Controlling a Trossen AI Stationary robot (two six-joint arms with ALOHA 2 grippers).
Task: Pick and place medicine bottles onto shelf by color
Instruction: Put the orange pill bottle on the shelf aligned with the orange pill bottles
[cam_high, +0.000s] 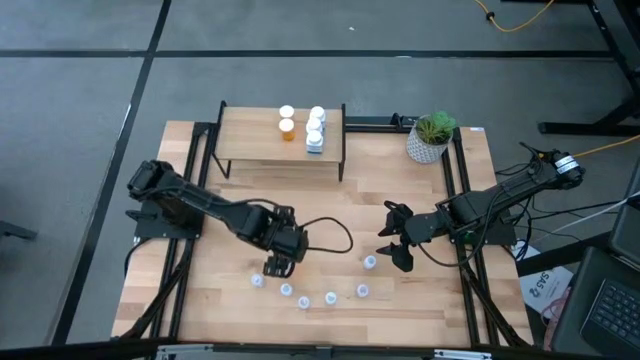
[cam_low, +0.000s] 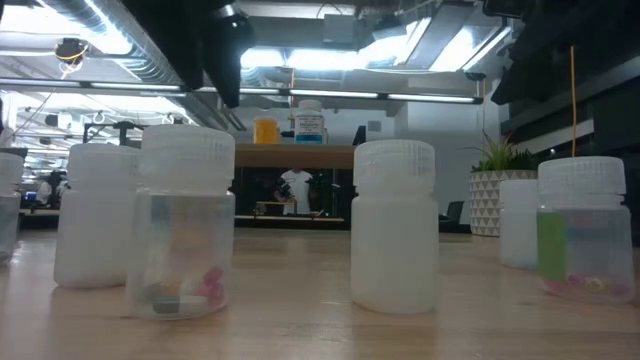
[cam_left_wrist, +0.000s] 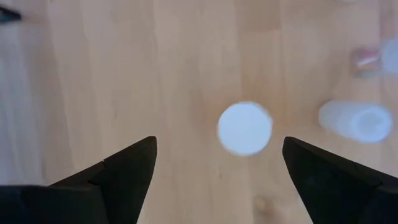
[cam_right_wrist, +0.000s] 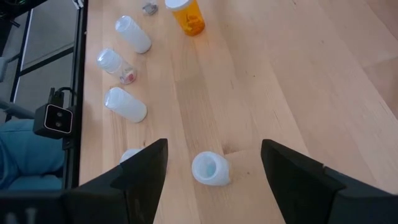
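The shelf stands at the table's far middle with orange bottles and white bottles on its top. Several pale vials stand in a curved row near the table's front edge. My left gripper hangs open, pointing down, above the row's left end. Below it, a round white cap shows between its fingers, untouched. An orange bottle stands on the table near that end. My right gripper waits open, slanting down toward a vial that stands ahead of its fingers.
A white pot with a green plant stands at the table's far right. Black frame rails run along the left and right sides. In the low view the vials fill the foreground, with the shelf behind them.
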